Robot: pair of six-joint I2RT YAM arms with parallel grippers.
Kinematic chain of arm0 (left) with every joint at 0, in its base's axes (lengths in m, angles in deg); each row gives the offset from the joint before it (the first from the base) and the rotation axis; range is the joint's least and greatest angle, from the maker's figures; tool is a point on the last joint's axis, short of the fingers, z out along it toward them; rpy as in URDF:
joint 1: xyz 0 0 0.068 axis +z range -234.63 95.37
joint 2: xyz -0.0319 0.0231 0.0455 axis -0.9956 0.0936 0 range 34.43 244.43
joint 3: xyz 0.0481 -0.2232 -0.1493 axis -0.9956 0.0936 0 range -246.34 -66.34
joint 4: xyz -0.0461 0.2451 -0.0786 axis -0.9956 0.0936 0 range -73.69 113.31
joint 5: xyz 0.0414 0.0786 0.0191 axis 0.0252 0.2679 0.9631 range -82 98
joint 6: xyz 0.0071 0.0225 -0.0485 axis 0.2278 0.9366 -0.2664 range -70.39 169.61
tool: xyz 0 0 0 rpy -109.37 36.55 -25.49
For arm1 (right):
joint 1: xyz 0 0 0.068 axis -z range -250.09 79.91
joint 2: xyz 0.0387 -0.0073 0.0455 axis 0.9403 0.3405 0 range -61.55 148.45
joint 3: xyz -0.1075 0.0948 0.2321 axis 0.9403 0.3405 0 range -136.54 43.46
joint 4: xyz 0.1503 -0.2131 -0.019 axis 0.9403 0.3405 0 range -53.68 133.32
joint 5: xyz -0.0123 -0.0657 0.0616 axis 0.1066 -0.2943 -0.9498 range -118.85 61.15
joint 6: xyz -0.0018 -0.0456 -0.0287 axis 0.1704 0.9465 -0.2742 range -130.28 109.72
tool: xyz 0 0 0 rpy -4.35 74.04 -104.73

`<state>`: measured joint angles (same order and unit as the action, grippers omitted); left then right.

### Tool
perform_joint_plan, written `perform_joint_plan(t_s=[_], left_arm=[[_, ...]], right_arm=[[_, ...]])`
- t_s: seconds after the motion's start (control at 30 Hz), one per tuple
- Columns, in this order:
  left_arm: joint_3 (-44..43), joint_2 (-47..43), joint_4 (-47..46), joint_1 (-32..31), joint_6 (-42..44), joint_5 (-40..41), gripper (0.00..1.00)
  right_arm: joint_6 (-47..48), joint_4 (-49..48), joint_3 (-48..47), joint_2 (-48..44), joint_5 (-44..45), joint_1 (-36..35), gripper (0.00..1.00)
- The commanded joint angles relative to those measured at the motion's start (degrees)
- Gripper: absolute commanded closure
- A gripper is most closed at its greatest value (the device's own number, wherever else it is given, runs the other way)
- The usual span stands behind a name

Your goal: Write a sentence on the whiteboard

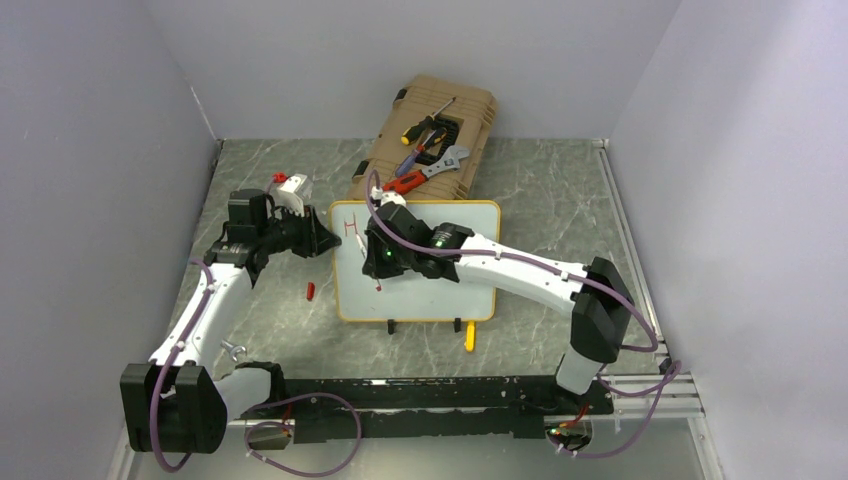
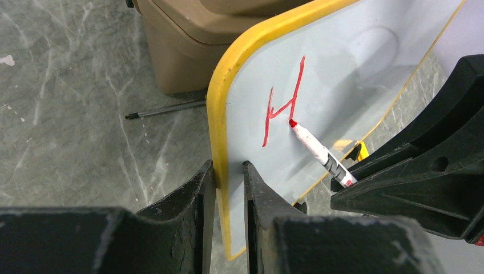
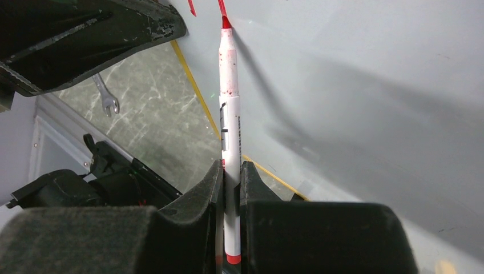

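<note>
Top external view sets the whiteboard (image 1: 420, 300) mid-table, its far edge just in front of a tan tool case (image 1: 478, 105) and its two black feet toward the arm bases. Of the sentence (image 1: 352, 232) only a red "H" stands, near the board's far left corner. That view shows what the wrist cameras miss: a red cap (image 1: 310, 291) on the table just left of the board, and a yellow piece (image 1: 469, 337) by its near edge. Left wrist view gives the close detail. The left gripper (image 2: 228, 171) is nearly closed, its jaws pinching the yellow frame at the board's left edge. The red tip of a marker (image 2: 319, 151) touches the board just right of the H's crossbar. Right wrist view shows the right gripper (image 3: 230, 171) clamped tight on the marker's white barrel, the tip pointing away to the board. A small wrench (image 3: 107, 98) lies on the table beyond.
</note>
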<state>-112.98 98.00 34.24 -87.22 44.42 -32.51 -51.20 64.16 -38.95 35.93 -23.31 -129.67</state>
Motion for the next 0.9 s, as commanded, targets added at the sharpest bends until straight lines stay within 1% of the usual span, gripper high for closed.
perform_joint_plan(t_s=[0.0,0.37,0.5,0.87], left_arm=[[-1.2,-0.9,1.0,-1.0,0.8,-1.1,1.0],[-1.1,-1.3,1.1,-1.1,0.9,-0.9,1.0],[-1.1,-1.5,1.1,-1.1,0.9,-0.9,1.0],[-1.1,-1.6,1.2,-1.3,1.1,-0.9,1.0]], right_arm=[[-1.5,0.9,1.4,-1.7,1.7,0.4,1.0],[1.0,-5.4,4.7,-7.1,4.7,-1.5,1.0],[1.3,-4.7,3.9,-7.1,6.6,-1.4,1.0],[1.6,-2.0,0.7,-4.4,7.6,-1.4,1.0]])
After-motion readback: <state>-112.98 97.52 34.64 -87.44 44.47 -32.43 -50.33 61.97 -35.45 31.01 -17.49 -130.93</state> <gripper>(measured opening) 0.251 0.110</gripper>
